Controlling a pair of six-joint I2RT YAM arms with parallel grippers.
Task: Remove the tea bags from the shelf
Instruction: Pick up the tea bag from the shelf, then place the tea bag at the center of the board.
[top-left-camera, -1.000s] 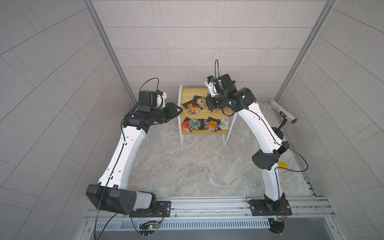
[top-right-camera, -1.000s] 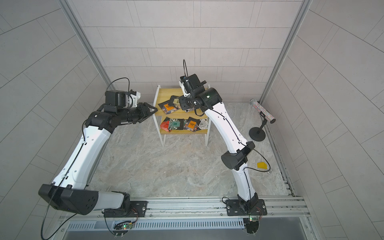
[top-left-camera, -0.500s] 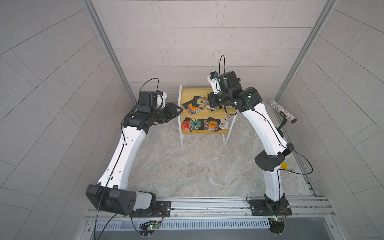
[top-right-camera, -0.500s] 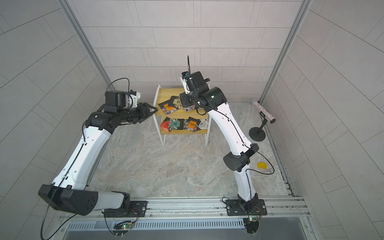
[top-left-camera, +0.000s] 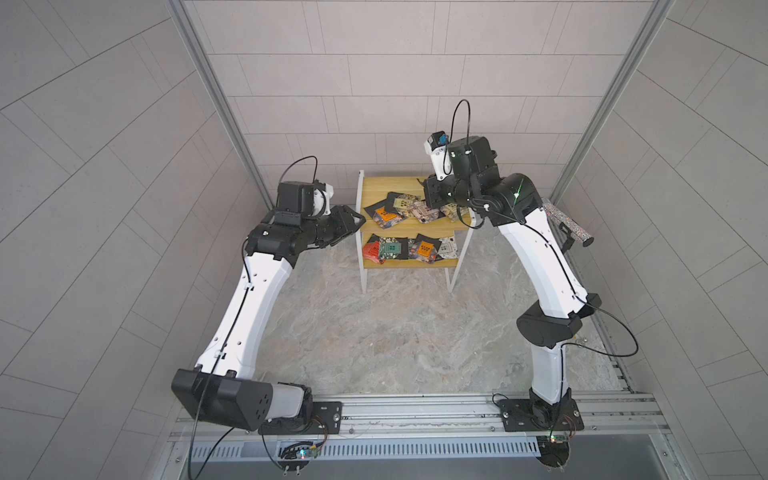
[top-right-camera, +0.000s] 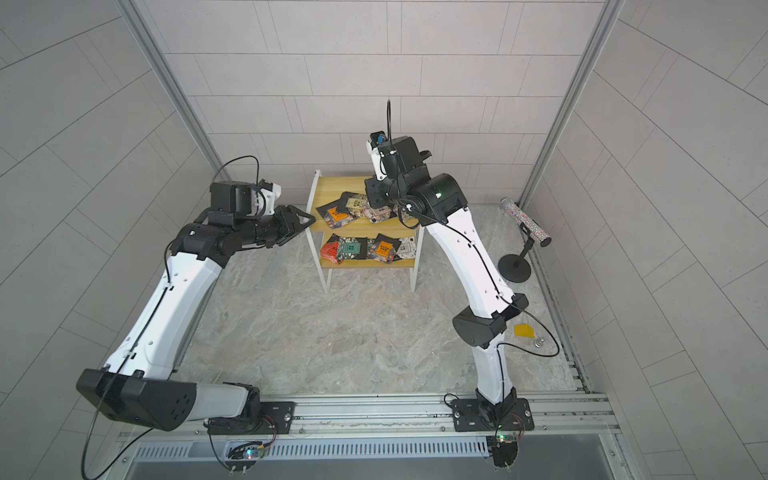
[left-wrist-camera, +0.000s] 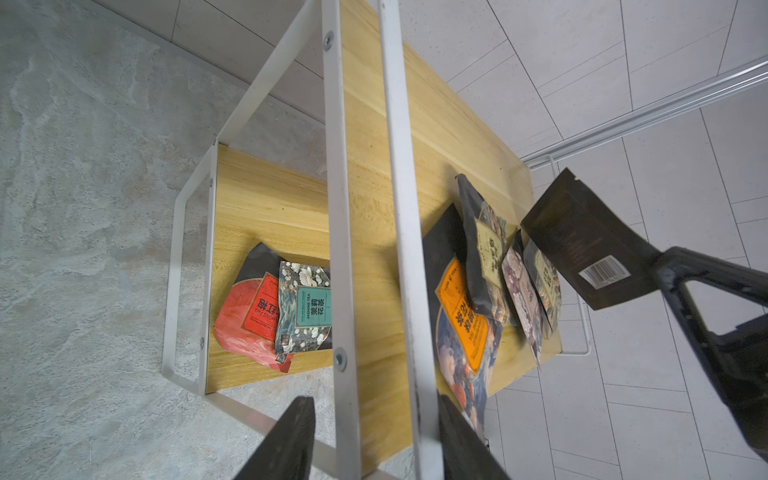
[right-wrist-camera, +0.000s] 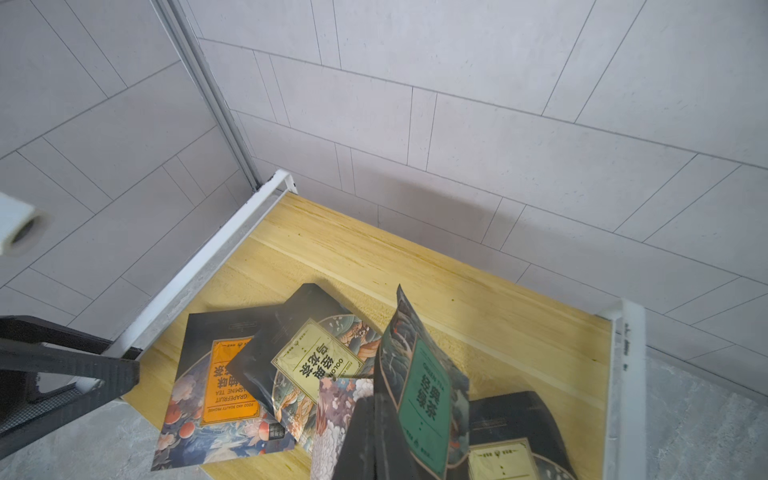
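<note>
tea bags (top-left-camera: 390, 214) on both tiers of shelf (top-left-camera: 376, 191); stand (top-right-camera: 515, 268) rightward

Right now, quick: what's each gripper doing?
Left gripper: open, holding nothing, jaws straddling the white frame of the shelf.
Right gripper: shut on a green-labelled tea bag, held above the shelf.

My right gripper (right-wrist-camera: 376, 419) and its green tea bag (right-wrist-camera: 424, 395) run off the wrist view. Small label print blurs.
</note>
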